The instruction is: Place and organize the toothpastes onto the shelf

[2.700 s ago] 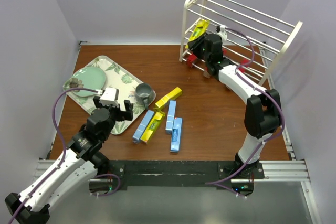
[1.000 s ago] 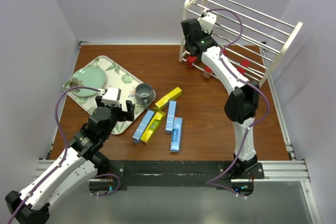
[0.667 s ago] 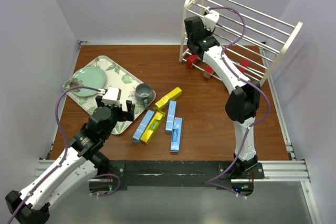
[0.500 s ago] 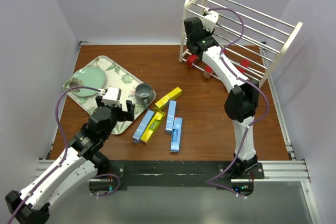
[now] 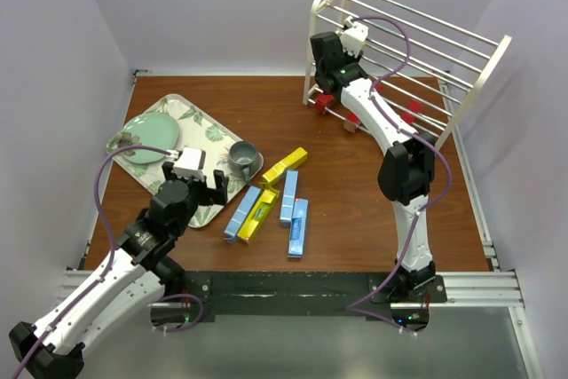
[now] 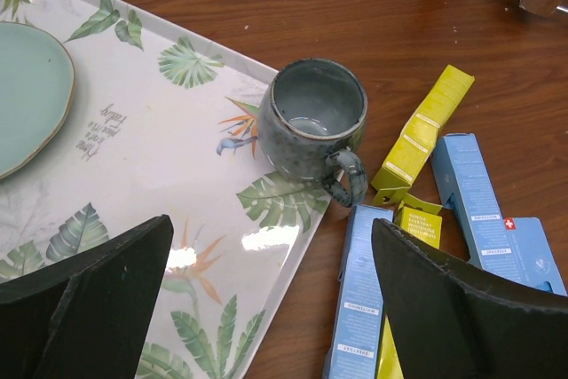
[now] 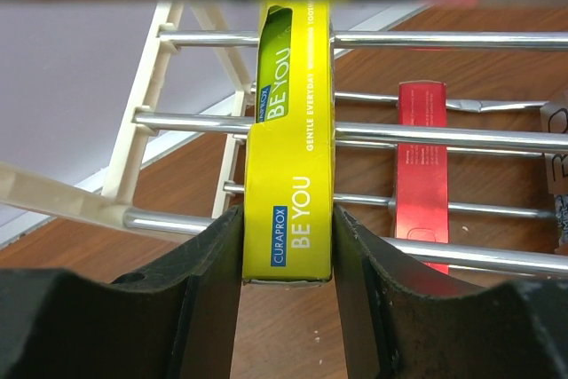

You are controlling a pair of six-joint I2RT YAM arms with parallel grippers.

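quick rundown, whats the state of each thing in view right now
left gripper: open, empty, above the tray
right gripper: jaws flank the yellow toothpaste, grip unclear
yellow toothpaste: lying across the shelf rods
red toothpastes: lying across lower rods
mug: upright on tray edge, looks empty
plate: flat on tray, bare
five loose toothpastes: flat on the table, not shelved

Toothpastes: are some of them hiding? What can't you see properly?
Top view: the right arm covers the yellow toothpaste on the shelf.
Right wrist view: whether the right gripper squeezes that box or only flanks it; too close to tell.
Left wrist view: one of the blue toothpastes runs off the bottom edge.
Top view: the red toothpastes lie partly behind rods and arm; count unclear.
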